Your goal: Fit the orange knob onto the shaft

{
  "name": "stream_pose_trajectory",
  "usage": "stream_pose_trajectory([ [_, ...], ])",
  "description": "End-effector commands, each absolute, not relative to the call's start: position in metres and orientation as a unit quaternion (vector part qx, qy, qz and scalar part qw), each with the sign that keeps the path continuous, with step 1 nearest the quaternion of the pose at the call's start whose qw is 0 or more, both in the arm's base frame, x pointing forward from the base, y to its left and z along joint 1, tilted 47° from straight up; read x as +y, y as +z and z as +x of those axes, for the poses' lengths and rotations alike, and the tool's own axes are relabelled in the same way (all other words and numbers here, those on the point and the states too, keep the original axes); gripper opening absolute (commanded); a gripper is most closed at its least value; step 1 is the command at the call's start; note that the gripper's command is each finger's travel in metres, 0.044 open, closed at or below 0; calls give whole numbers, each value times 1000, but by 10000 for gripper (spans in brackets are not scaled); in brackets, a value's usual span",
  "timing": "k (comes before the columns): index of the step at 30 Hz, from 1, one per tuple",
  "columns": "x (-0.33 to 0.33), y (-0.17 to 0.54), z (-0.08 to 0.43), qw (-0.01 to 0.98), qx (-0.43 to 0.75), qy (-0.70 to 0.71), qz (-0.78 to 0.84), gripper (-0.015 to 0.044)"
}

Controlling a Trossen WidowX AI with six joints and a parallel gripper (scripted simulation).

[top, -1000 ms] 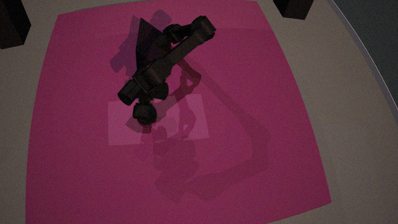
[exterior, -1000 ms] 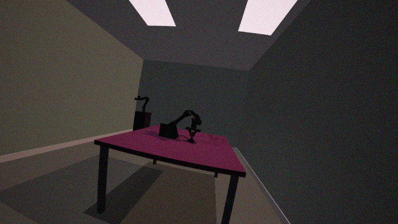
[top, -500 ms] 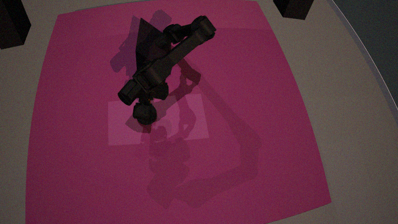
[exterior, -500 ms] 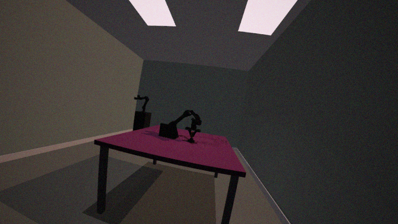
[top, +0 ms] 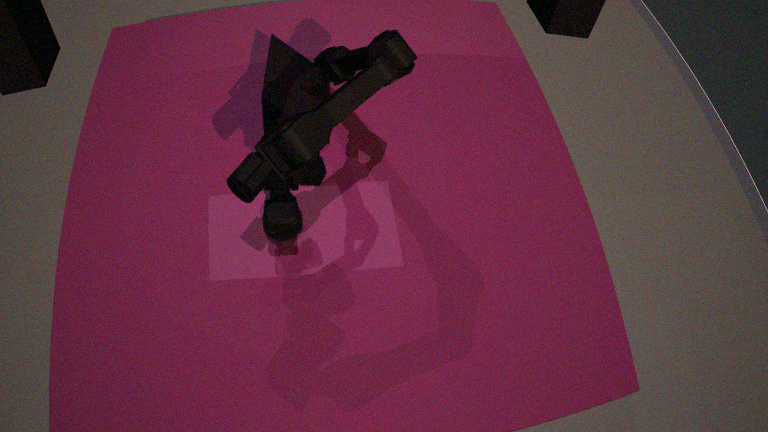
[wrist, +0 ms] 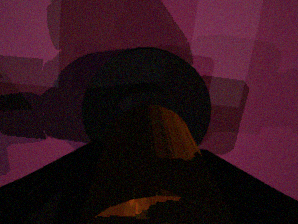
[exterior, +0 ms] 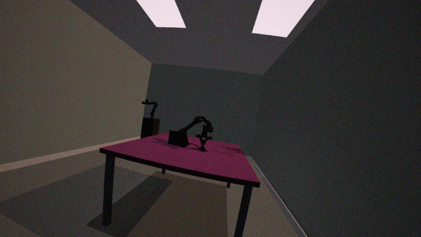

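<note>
The orange knob (wrist: 175, 135) is between the fingers in the wrist view, mostly in shadow, with a lit strip on its right side and a lit patch low in the picture. My gripper (exterior: 203, 144) (wrist: 149, 155) is shut on it and points down over the pedestal. The round dark pedestal (top: 282, 231) (exterior: 202, 149) (wrist: 150, 65) stands on the table beneath and behind the knob. The shaft is hidden, and I cannot tell how far down the knob sits. The knob cannot be made out in either the top or the exterior view.
The magenta table top (top: 483, 214) (exterior: 176, 159) carries the arm's dark base block (top: 284, 80) (exterior: 177, 138) behind the pedestal. Arm shadows and a paler lit patch cross the table. A second dark arm (exterior: 153, 108) stands on a block in the background.
</note>
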State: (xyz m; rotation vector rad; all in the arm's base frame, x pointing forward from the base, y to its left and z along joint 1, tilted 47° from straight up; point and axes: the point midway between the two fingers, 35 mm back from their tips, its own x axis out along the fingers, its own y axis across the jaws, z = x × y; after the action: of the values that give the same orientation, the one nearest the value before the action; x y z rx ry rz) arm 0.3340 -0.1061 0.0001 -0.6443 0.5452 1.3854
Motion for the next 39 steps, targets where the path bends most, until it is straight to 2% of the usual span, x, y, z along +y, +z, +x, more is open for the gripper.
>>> stream_pose_trajectory([
  [1,-105,-1,334,686,238,622,-295,0],
  [28,-107,2,334,686,238,622,-295,0],
  [39,-106,0,333,651,172,643,-365,0],
])
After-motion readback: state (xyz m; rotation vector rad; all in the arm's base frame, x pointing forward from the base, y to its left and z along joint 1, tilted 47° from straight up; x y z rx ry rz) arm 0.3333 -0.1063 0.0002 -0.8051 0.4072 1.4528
